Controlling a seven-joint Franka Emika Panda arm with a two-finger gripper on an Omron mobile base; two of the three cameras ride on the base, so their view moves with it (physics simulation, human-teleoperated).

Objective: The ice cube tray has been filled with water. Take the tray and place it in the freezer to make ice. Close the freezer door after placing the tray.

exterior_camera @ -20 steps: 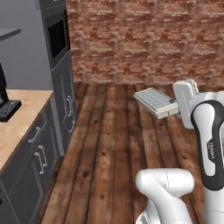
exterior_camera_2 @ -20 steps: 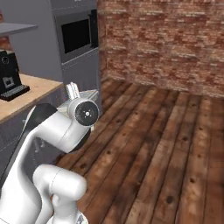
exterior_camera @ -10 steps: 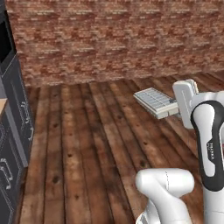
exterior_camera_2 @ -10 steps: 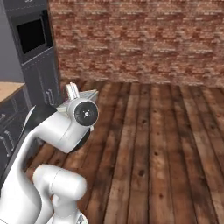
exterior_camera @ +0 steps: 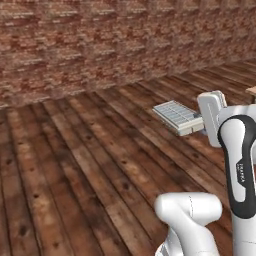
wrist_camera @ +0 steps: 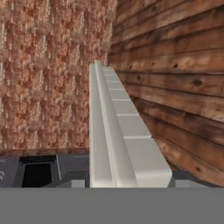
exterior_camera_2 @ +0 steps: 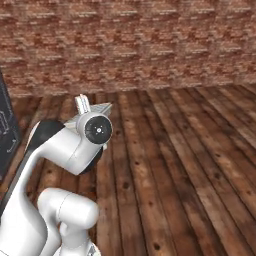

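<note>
Above the wooden floor (exterior_camera: 75, 165), my hand (exterior_camera: 206, 129) grips one ice cube tray (exterior_camera: 177, 116), pale grey-white, flat, gridded with small square cells.

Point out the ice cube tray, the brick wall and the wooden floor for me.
ice cube tray (exterior_camera: 176, 114), left base view, on its gridded top face.
brick wall (exterior_camera: 90, 45), left base view, mid wall.
wooden floor (exterior_camera_2: 190, 165), right base view, on bare planks.

Glossy white arm (exterior_camera: 240, 165) with rounded segments and dark joint bands.
</note>
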